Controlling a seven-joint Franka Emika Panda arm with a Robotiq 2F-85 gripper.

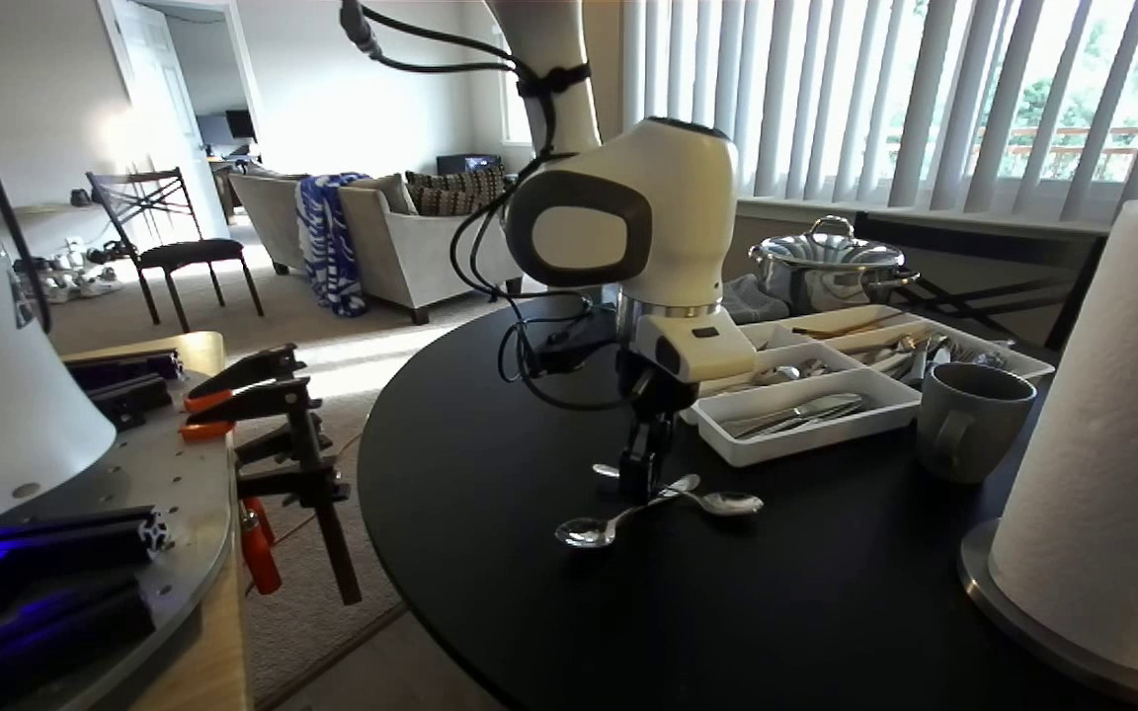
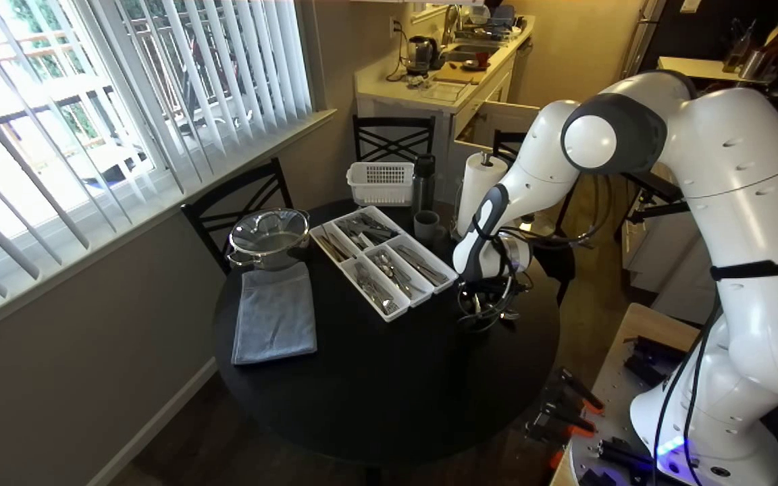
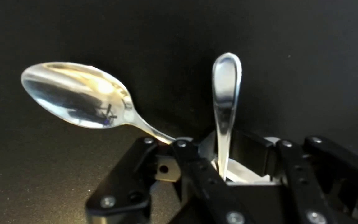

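Two shiny metal spoons lie crossed on the black round table [image 1: 776, 612]. My gripper [image 1: 640, 489] points straight down at the tabletop, over the place where they cross. In the wrist view, the narrow handle of a spoon [image 3: 227, 81] runs between the fingers, which sit close on both of its sides; my gripper [image 3: 223, 146] looks shut on it. That spoon's bowl is hidden there by the gripper. The bowl of the other spoon [image 3: 79, 96] lies to the left, and its handle passes out of sight beneath the left finger. Cables mostly cover the gripper in an exterior view.
A white cutlery tray [image 1: 816, 436] with several compartments of utensils stands right beside the gripper. Around it are a grey mug [image 1: 974, 420], a paper towel roll [image 1: 1112, 444], a steel pot [image 2: 271, 243], a folded grey cloth [image 2: 275, 314], a dark bottle [image 2: 423, 185] and a white basket [image 2: 381, 183].
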